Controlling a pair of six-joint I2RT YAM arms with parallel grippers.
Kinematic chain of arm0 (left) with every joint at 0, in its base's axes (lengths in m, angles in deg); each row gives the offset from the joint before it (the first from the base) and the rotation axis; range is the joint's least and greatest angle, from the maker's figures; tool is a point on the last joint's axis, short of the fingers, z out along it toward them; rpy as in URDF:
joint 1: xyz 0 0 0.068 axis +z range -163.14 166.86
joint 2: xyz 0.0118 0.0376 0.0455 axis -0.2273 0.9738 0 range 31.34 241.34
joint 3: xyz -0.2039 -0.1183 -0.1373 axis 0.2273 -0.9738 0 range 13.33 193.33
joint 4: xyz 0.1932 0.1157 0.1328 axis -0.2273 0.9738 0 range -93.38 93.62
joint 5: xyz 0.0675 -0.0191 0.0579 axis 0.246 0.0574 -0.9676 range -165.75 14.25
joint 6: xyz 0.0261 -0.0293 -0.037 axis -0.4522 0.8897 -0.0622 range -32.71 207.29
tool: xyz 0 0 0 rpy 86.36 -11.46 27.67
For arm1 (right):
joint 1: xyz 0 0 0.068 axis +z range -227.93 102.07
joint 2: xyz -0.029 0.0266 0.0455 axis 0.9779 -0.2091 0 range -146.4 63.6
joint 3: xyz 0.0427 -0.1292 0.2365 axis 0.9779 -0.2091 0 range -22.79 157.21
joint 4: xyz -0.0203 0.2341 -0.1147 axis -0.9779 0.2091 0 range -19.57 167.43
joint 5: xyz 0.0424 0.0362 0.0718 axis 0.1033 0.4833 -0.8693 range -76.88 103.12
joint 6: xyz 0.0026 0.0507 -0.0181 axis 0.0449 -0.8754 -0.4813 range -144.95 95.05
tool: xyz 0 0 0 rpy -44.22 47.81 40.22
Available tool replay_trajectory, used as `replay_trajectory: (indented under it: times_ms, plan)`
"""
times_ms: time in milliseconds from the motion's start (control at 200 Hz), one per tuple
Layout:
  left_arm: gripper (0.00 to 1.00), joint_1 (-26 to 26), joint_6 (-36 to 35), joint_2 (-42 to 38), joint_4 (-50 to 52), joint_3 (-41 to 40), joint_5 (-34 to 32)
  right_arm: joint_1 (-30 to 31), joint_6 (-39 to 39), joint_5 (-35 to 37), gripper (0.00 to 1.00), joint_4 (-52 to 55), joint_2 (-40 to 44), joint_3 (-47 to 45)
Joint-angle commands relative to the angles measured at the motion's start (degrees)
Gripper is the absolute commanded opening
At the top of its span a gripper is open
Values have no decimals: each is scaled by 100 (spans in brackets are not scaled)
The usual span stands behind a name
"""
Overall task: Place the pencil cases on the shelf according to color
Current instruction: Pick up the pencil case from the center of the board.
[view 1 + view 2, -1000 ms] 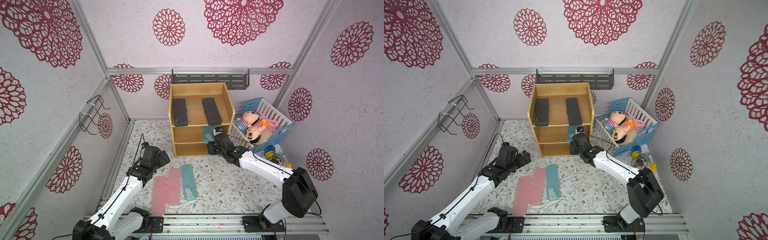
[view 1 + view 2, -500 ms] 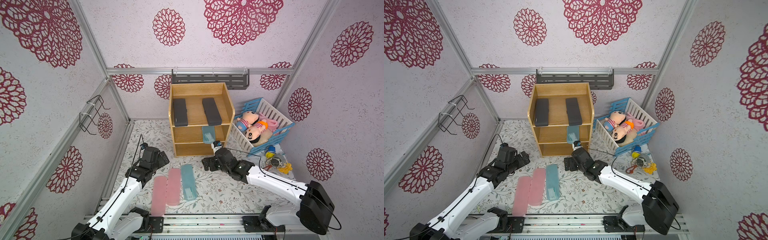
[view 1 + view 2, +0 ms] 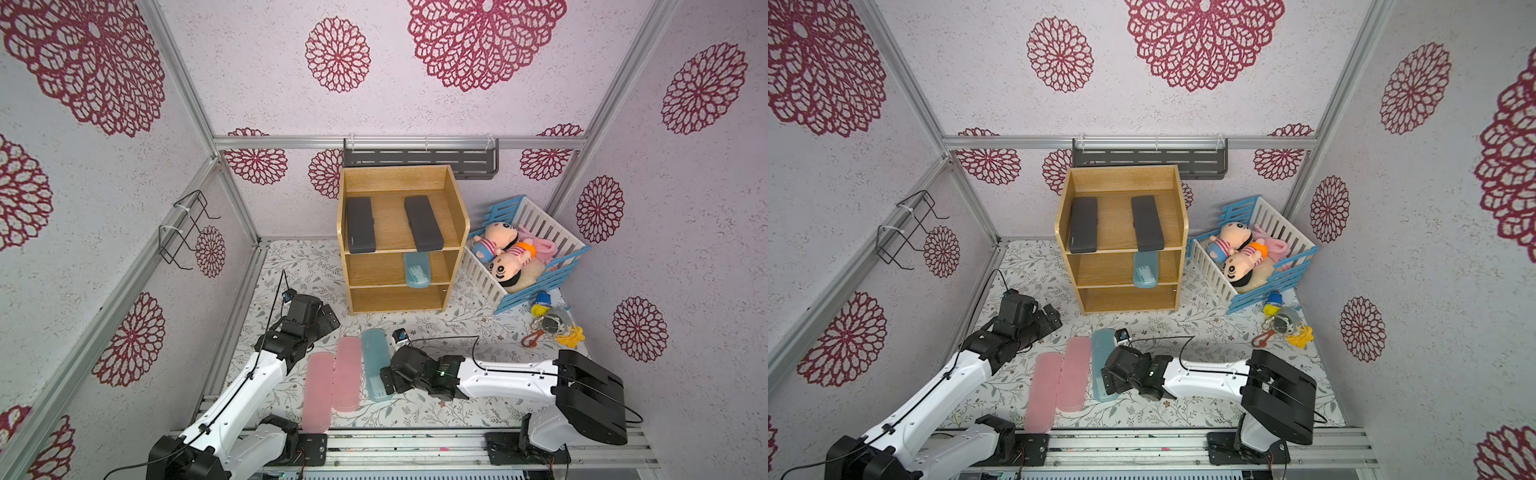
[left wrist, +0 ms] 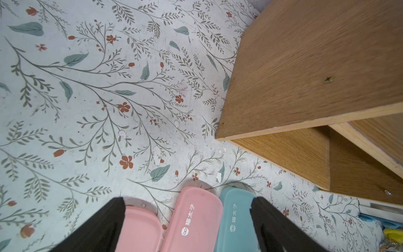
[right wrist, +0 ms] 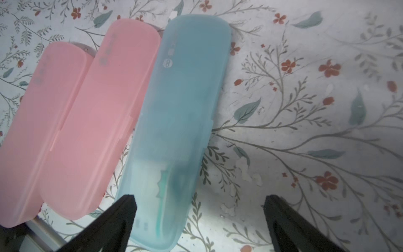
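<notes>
The blue case (image 5: 181, 113) is lying flat on the flowered surface (image 5: 305, 109). A pink case (image 5: 104, 122) is lying alongside it, touching its long edge, and a second pink case (image 5: 41, 131) is lying against that one, farther from the blue case. The gripper (image 5: 200, 197) is hanging spread wide, one finger (image 5: 122, 218) sitting over the blue case's end, the other over bare surface beside the case.
</notes>
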Motion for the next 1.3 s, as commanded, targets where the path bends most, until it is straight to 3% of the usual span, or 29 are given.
replay_trajectory:
  times_ms: [0,320,540,800,1016,1151,1291]
  plan:
    - [97,-5,42,6,22,-58,27,141,-197,338,99,-90,-186,331]
    - [97,118,-132,-400,703,-29,-712,267,-284,330,99,365,-745,1151]
    - [97,513,-105,-603,629,-270,-376,364,-536,697,99,849,-1108,1420]
    - [97,559,-57,-514,556,-248,-127,574,-540,920,99,1458,-1740,1783]
    - [97,557,44,-639,489,-355,16,514,-722,894,99,1287,-1230,1062]
    - [97,548,88,-631,389,-377,140,474,-318,516,99,600,-632,477]
    - [97,544,88,-567,364,-340,230,470,-16,447,99,572,-705,386]
